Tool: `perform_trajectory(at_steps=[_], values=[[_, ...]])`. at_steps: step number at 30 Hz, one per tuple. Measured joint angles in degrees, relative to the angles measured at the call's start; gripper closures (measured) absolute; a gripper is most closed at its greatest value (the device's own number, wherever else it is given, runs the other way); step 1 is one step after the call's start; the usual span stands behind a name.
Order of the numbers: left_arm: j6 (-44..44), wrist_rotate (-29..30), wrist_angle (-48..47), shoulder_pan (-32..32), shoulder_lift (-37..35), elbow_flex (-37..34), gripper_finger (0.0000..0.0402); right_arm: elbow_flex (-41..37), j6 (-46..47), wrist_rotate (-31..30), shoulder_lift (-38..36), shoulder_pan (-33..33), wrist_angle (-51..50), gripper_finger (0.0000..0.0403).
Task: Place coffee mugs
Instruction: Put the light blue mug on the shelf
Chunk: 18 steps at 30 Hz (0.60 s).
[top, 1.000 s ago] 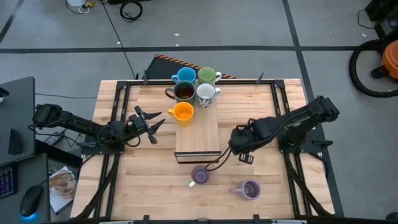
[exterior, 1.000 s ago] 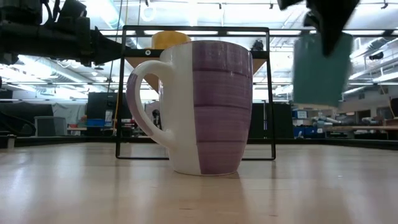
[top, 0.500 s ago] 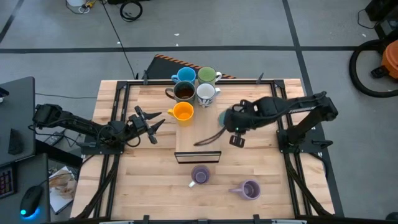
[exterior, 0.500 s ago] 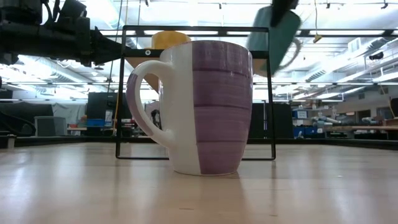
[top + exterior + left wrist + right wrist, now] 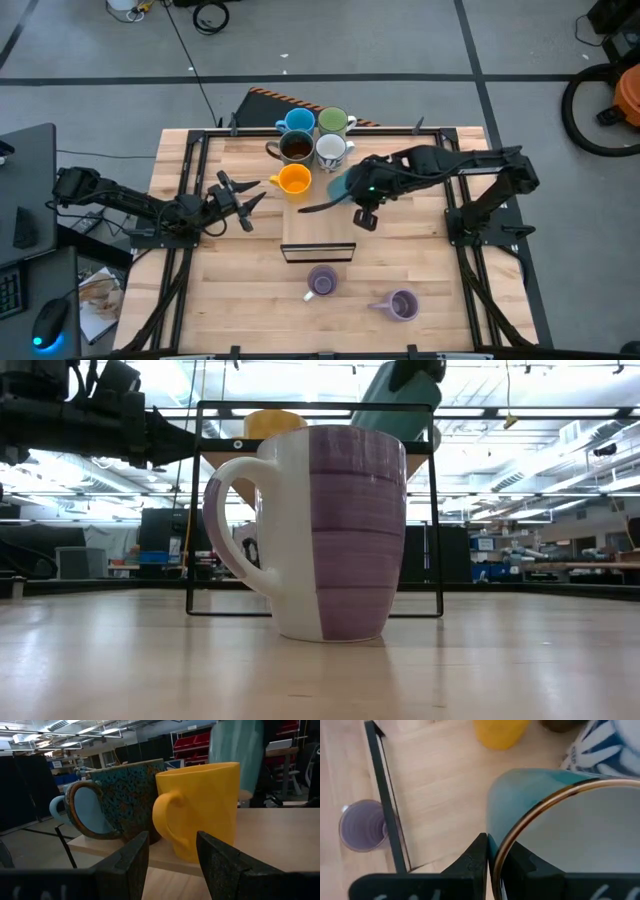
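overhead, right pincer pinching teal mug rim, no readable writing

high view looks straight down on the table; low view sits at tabletop level, close behind a lavender mug, visible in both.

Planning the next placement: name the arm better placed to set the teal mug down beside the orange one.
Right. The right gripper already pinches the teal mug's rim, above the shelf by the orange mug. The left gripper waits open and empty.

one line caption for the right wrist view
Right gripper pinching the teal mug by its rim above the wooden shelf.
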<state>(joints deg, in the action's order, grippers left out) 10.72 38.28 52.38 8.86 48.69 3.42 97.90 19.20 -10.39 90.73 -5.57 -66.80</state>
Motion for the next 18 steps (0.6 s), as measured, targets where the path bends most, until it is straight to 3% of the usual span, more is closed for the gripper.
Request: perform_trajectory(at_steps=[11,18], values=[[-0.04,-0.02,-0.07,-0.02,0.00,0.00,0.0230,17.04,-0.27,0.96,13.94,1.12,-11.26,0.0361],[-0.07,-0.02,-0.94,-0.02,0.00,0.00,0.0230,22.05,0.16,0.87,18.66,2.39,-12.74,0.0356]])
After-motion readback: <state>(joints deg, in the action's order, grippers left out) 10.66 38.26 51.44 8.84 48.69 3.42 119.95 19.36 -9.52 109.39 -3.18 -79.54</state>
